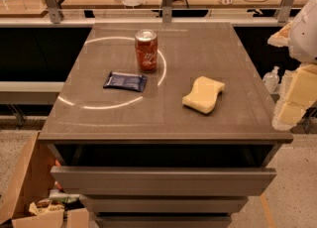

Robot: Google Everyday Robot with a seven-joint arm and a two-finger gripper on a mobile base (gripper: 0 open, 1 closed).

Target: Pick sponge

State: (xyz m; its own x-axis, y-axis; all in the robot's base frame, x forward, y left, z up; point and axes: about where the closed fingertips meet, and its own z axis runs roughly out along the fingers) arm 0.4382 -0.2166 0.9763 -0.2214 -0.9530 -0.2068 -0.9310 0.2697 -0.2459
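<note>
The sponge [203, 94] is a pale yellow foam block with wavy sides, lying flat on the right half of the brown table [119, 123]. My gripper [293, 98] is at the right edge of the view, beyond the table's right side and level with the sponge, apart from it. Its pale yellow blocky fingers [299, 87] hang below the white arm [304, 33].
A red can [146, 50] stands upright at the table's middle back. A flat dark blue packet [125, 81] lies in front of it to the left. Drawers [163, 180] stick out below the table's front. A cardboard box [29, 192] with clutter sits on the floor at lower left.
</note>
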